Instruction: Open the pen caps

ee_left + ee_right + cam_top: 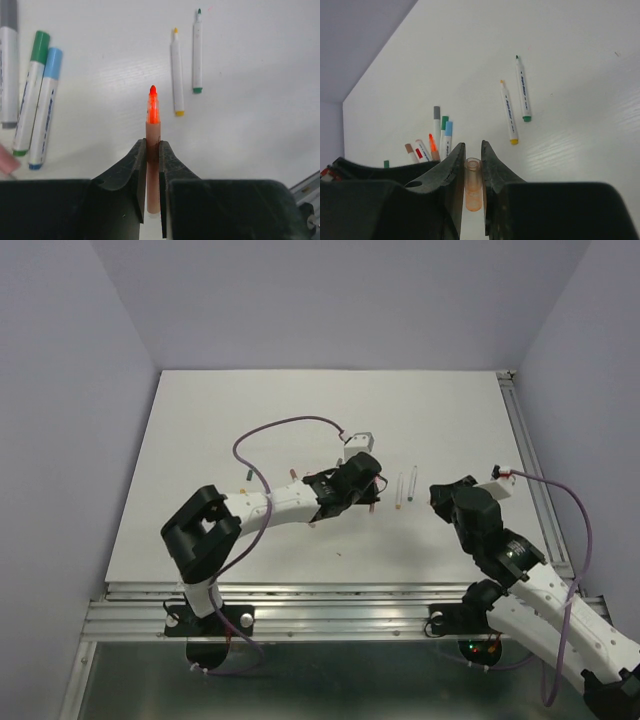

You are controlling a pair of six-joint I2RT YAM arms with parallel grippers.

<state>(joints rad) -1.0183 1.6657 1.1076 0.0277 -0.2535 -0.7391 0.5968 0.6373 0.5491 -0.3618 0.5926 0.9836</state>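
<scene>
The left hand [152, 146] reaches out over the bench [250, 150], jaws closed narrowly on the orange pen [152, 112]. The pen's bare orange tip points forward, just left of the yellow-ended pen [177, 72], which lies uncapped on the bench. The right hand [472, 150], right of the yellow-ended pen in the top view, grips the clear orange cap [473, 192], open end forward.

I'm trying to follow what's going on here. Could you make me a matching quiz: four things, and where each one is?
1 orange pen
2 orange cap
3 yellow pen
4 blue pen

A capped, on the table
B in the right gripper
C uncapped, on the table
D in the left gripper

Pairs: 1-D, 2-B, 3-C, 4-A
</scene>
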